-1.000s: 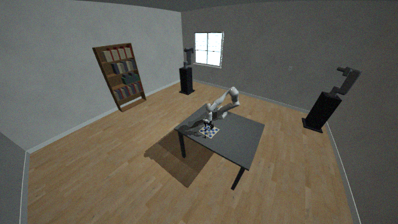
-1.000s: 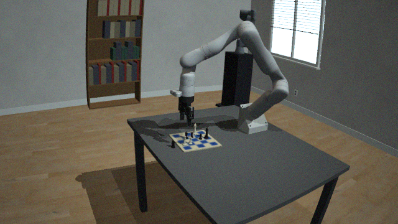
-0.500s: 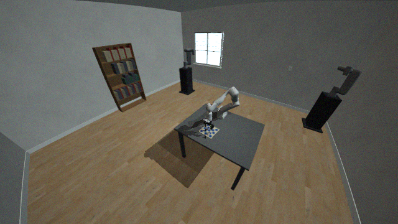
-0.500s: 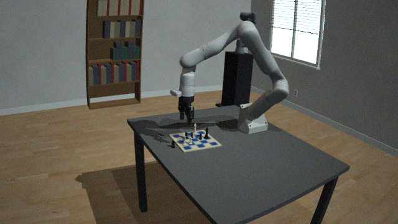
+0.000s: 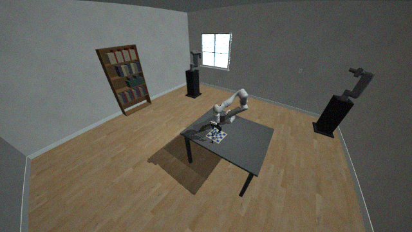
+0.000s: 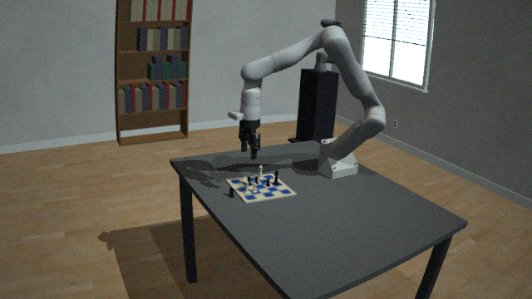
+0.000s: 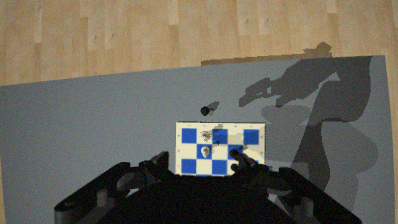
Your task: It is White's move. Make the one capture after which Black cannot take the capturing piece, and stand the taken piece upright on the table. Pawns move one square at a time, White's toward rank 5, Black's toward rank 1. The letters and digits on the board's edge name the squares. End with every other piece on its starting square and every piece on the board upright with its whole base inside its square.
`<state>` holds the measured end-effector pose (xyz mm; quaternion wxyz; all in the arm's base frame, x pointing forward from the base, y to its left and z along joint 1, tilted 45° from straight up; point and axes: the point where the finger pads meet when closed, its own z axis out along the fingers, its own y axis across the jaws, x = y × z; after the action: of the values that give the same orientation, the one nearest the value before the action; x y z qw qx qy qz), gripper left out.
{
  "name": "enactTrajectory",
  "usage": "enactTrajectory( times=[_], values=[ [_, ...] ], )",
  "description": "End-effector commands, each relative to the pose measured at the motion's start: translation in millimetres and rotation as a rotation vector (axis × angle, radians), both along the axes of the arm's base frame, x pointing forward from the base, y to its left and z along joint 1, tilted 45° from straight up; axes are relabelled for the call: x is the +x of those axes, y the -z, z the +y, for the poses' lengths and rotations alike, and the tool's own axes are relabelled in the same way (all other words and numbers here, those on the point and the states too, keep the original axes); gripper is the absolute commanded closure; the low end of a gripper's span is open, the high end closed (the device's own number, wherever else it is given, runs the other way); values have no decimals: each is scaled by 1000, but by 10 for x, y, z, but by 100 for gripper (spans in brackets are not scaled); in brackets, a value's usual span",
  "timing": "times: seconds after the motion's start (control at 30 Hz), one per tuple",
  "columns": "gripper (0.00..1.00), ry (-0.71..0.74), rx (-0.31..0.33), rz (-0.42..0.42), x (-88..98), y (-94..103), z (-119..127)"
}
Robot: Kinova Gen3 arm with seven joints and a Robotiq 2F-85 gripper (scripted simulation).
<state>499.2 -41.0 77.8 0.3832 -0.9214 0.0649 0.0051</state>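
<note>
A small blue-and-cream chessboard (image 6: 261, 188) lies near the table's left edge; it also shows in the wrist view (image 7: 220, 148) and in the top view (image 5: 216, 135). Several black pieces and a tall white piece (image 6: 260, 170) stand upright on it. One black piece (image 6: 231, 192) stands upright on the table just left of the board; from above it shows in the wrist view (image 7: 205, 110). My gripper (image 6: 251, 149) hangs open and empty well above the board's far edge, with its fingers spread at the bottom of the wrist view (image 7: 200, 167).
The arm's white base (image 6: 337, 164) is bolted on the table behind the board. A black pedestal (image 6: 317, 105) stands beyond the table. A bookshelf (image 6: 152, 68) leans on the far wall. The table's left edge (image 6: 195, 195) is close to the off-board piece.
</note>
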Motion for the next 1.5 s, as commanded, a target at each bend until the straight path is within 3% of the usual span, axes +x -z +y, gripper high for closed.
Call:
enactTrajectory(
  times=[0.0,0.3,1.47],
  values=[
    [0,6,-4,-7,16,-76,-89],
    [0,6,-4,-7,7,-212,-224],
    [0,6,-4,-7,7,-216,-228]
  ],
)
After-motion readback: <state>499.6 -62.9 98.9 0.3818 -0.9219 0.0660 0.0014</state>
